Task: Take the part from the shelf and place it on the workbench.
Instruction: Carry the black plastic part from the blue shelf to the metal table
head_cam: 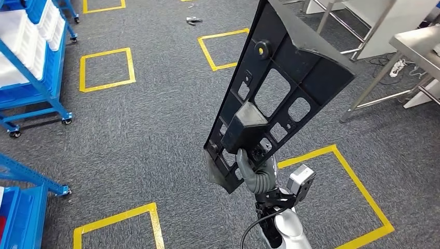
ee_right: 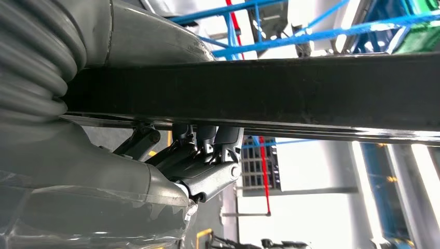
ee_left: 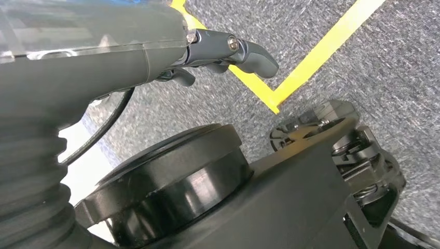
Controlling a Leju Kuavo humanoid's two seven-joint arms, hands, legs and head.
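My right hand [head_cam: 255,174] grasps the large flat black plastic panel with cut-outs [head_cam: 275,88] by its lower end, upright above grey carpet for carrying; my left hand [ee_left: 228,54] hangs open, holding nothing.

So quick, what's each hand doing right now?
Right hand: holding the black part, upright over the carpet.
Left hand: holds nothing; fingers mostly extended, so open.

Grey carpet [head_cam: 155,129] is carrying yellow tape squares [head_cam: 106,69]; blue wheeled shelving [head_cam: 36,62] is standing just left of one square.
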